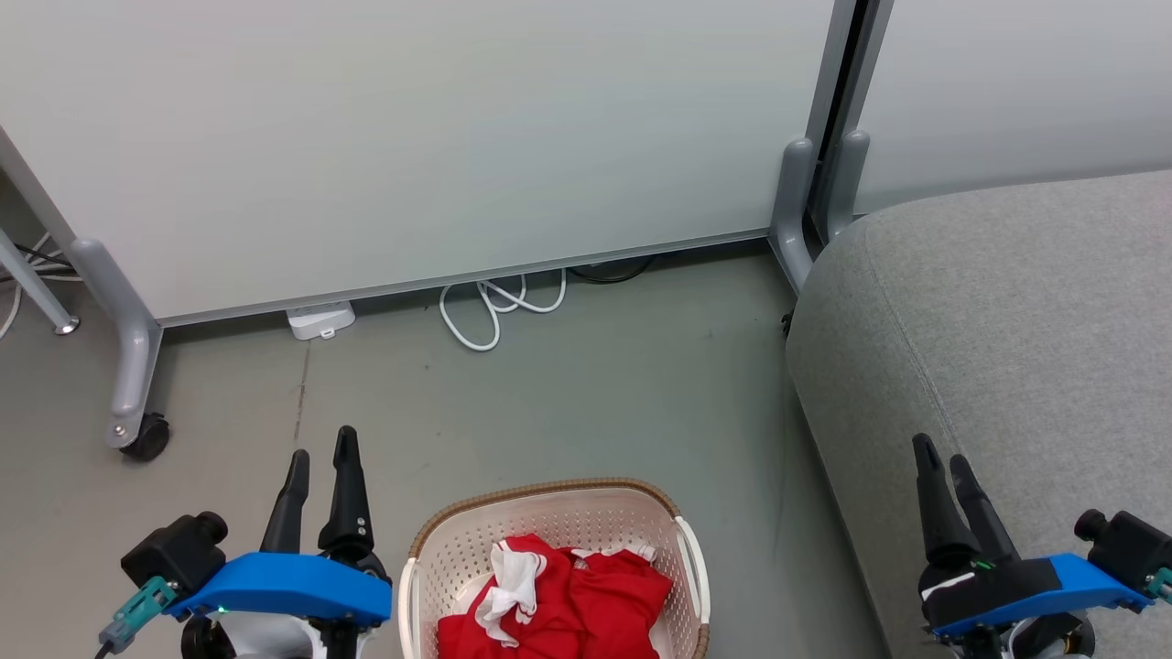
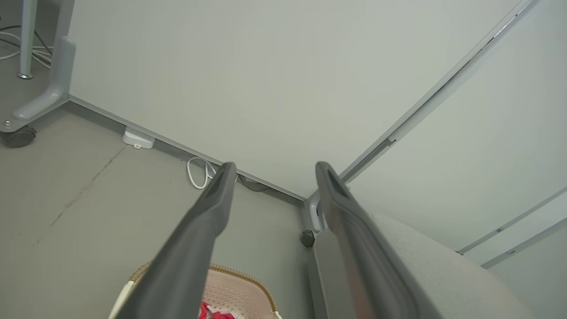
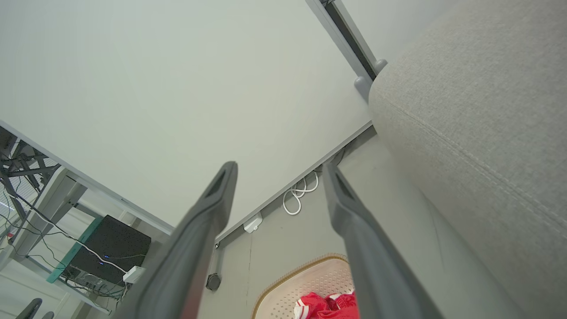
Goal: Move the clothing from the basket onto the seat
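Note:
Red clothing [image 1: 568, 595] with white trim lies crumpled inside the cream basket [image 1: 439, 549], which stands on the floor at the bottom centre of the head view. The grey seat [image 1: 1007, 320] fills the right side. My left gripper [image 1: 320, 458] hangs open left of the basket, fingers empty. Over the seat's front part, my right gripper [image 1: 943, 458] is open and holds nothing. The left wrist view catches the basket [image 2: 239, 288] rim below my open gripper [image 2: 272, 168]. In the right wrist view the clothing [image 3: 323, 305], the basket [image 3: 288, 288] and the seat [image 3: 478, 110] show past my gripper [image 3: 279, 168].
A white partition panel [image 1: 412, 137] on castored grey feet [image 1: 137, 366] stands behind the basket. A white cable loop [image 1: 494, 307] and a power adapter [image 1: 320, 320] lie at its base. A second panel [image 1: 1007, 91] stands behind the seat.

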